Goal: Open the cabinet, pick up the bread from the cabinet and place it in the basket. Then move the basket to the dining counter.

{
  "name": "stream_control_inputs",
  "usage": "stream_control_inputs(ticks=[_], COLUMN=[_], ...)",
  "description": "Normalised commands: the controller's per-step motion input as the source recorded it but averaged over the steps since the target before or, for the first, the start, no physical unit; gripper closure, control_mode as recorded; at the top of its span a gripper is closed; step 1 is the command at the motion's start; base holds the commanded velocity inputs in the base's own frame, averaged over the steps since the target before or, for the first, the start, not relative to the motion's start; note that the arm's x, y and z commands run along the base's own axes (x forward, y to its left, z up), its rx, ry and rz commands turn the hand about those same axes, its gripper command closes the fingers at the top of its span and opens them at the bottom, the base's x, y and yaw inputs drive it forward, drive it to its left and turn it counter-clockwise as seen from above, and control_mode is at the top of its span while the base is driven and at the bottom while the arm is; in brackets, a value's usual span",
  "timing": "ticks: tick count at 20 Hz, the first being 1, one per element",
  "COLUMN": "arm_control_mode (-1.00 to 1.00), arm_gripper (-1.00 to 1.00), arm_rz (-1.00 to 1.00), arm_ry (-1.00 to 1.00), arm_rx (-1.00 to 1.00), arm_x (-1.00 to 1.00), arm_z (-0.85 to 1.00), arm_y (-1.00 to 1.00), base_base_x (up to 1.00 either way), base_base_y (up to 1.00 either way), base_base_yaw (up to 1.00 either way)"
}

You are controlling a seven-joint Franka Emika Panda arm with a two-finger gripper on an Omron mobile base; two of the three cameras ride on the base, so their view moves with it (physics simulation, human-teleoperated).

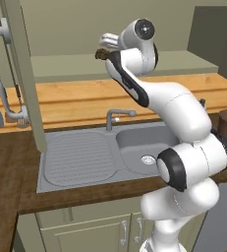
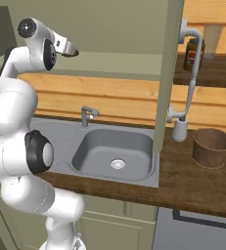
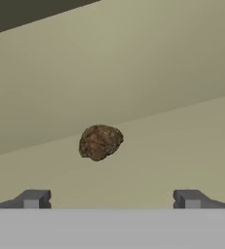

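Now the pincer (image 3: 112,199) stands wide open and holds nothing; its two dark fingertips (image 3: 33,198) are far from each other at the bottom of the hand view. Just beyond them, between the two tips and a little further in, the bread (image 3: 100,141) lies on the pale shelf of the cabinet (image 3: 148,63), not touched by either finger. It is a small, lumpy, dark brown piece. Well below the pincer is the grey steel sink (image 2: 115,154) with its tap (image 2: 88,115), set in the dark wood counter (image 2: 192,185). Far down and to the right of the pincer, the basket (image 2: 212,148) stands upright on this counter, beside the opened cabinet door (image 2: 167,73) with its curved silver handle (image 2: 192,73).
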Motion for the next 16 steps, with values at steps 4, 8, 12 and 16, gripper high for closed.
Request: stream_control_inputs(ticks=[4, 8, 12, 16], arm_control_mode=[-1.00, -1.00, -1.00, -1.00], arm_gripper=[-1.00, -1.00, -1.00, -1.00], arm_rz=[0.00, 0.00, 0.01, 0.02], arm_ry=[0.00, 0.00, 0.05, 0.01], arm_rx=[0.00, -0.01, -0.09, -0.12], arm_x=[0.40, 0.79, 0.61, 0.59], arm_z=[-0.01, 0.00, 0.00, -0.03], arm_y=[0.18, 0.17, 0.10, 0.15], base_base_x=[0.00, 0.00, 0.00, 0.00], base_base_y=[0.00, 0.00, 0.00, 0.00], base_base_yaw=[0.00, 0.00, 0.00, 0.00])
